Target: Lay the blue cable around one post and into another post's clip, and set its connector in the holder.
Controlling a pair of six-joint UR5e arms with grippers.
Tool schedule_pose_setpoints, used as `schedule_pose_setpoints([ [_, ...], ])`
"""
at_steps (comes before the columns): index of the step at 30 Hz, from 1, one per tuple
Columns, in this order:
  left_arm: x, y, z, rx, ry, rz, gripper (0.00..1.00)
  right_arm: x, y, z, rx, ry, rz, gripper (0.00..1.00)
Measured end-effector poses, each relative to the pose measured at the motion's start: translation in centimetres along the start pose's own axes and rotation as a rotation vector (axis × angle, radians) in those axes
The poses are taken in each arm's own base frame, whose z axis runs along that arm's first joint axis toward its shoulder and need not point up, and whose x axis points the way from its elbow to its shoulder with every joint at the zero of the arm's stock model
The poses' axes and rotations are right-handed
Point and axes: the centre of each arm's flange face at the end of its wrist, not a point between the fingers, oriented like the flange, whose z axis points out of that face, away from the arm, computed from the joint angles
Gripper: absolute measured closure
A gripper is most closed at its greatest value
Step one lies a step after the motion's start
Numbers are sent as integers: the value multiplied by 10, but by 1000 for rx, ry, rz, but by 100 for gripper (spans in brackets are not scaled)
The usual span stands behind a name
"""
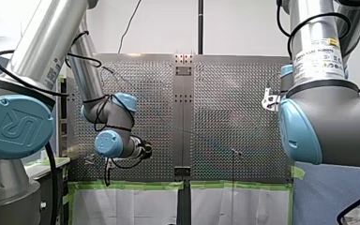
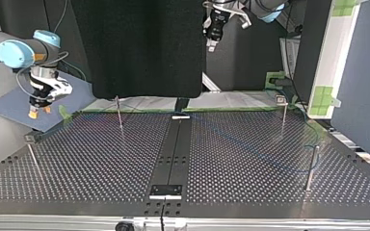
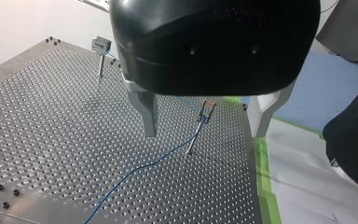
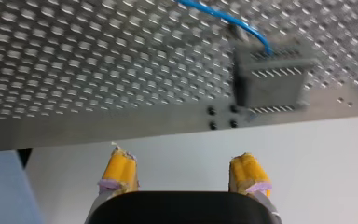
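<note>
A thin blue cable (image 3: 144, 165) lies on the perforated table and runs up to a slim post (image 3: 196, 130) with a clip at its top. That post stands below and between the metal fingers (image 3: 148, 116) of my left gripper (image 3: 203, 134), which is open, well above the table and holds nothing. In the right wrist view the cable (image 4: 228, 18) ends at a grey holder block (image 4: 270, 77). My right gripper (image 4: 184, 170), with yellow pads, is open and empty, off the table's edge. In the top view it (image 2: 37, 113) hangs at the left, and my left gripper (image 2: 212, 45) is high in the middle.
Several thin posts stand on the table, among them one (image 2: 119, 113) at the back left, one (image 2: 311, 166) at the right and one (image 2: 33, 159) at the left of the top view. A post with a grey head (image 3: 101, 46) stands near the table's corner. Green tape (image 3: 263, 186) lines the edge.
</note>
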Motion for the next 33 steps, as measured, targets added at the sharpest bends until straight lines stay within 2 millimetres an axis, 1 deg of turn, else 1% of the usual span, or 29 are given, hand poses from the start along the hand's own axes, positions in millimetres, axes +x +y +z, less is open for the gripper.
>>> schedule_pose_setpoints([
  [8,1,0,-1,-1,4,0,5,-32,-28,-34,-8,-67,-15,0],
  [11,0,0,0,0,3,0,5,-41,-37,-44,-7,-79,-27,0],
  [16,-1,-1,1,6,-9,-5,5,-47,-57,-54,39,-88,-54,0],
  [23,-6,-4,8,26,-62,-23,5,-54,-92,-71,150,-126,-91,0],
  [26,-11,-6,12,25,-92,-32,5,-57,-106,-79,197,-138,-93,0],
  [33,-28,-13,31,4,-190,-56,5,-62,-141,-95,313,-140,-87,0],
])
